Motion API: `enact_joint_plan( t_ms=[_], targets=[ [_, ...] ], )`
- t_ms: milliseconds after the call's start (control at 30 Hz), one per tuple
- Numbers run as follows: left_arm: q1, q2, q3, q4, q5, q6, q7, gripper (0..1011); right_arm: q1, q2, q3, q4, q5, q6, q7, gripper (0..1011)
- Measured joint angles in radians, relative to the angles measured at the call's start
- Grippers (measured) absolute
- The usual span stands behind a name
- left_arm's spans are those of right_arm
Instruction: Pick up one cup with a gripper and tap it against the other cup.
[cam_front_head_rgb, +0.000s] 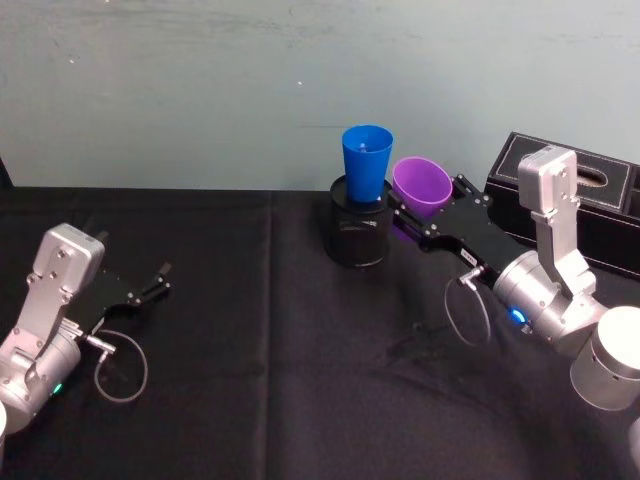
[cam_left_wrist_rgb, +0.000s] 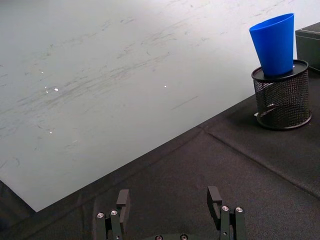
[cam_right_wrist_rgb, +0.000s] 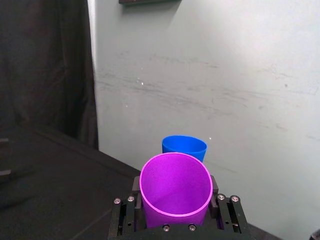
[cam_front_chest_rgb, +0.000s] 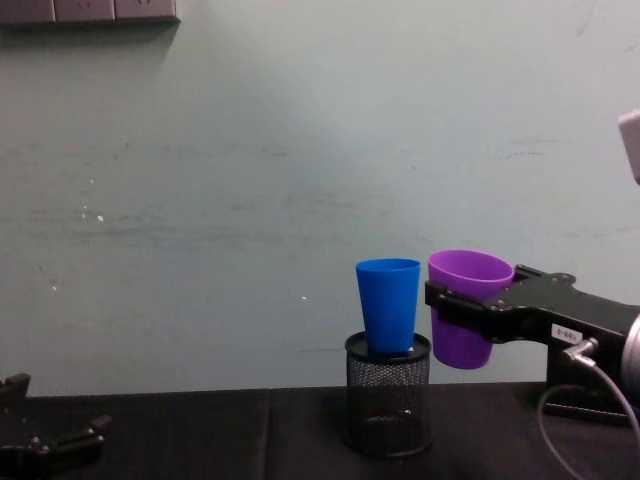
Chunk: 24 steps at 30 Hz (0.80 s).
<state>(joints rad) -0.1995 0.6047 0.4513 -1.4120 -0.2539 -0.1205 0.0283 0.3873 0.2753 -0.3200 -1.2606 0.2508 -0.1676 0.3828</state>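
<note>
Above the black-cloth surface (cam_front_head_rgb: 250, 390), the right hand (cam_front_head_rgb: 432, 207) is clamped on the smooth, tapered purple plastic cup (cam_front_head_rgb: 421, 184) (rolled rim upward). It holds the cup just beside the blue cup (cam_front_head_rgb: 367, 160), which stands on a black mesh pen holder (cam_front_head_rgb: 359, 238); whether the two cups touch is hard to judge. The left hand (cam_front_head_rgb: 158, 281) sits low at the left, fingers apart.

Purple cup (cam_front_head_rgb: 421, 183) held in right gripper (cam_front_head_rgb: 428, 198), just beside upright blue cup (cam_front_head_rgb: 366, 160)
</note>
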Motion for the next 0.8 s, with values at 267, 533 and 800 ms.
enact_joint_plan(
  t_ms=[267, 533, 800],
  targets=[
    [0.0, 0.0, 0.0, 0.0, 0.0, 0.0, 0.0, 1011, 0.043, -0.024, 0.001, 0.06, -0.004, -0.034, 0.02, 732],
    [0.0, 0.0, 0.0, 0.0, 0.0, 0.0, 0.0, 1011, 0.078, -0.042, 0.005, 0.119, 0.003, -0.058, 0.045, 732],
    [0.0, 0.0, 0.0, 0.0, 0.0, 0.0, 0.0, 1011, 0.117, -0.06, 0.006, 0.179, 0.017, -0.082, 0.071, 732]
  ],
)
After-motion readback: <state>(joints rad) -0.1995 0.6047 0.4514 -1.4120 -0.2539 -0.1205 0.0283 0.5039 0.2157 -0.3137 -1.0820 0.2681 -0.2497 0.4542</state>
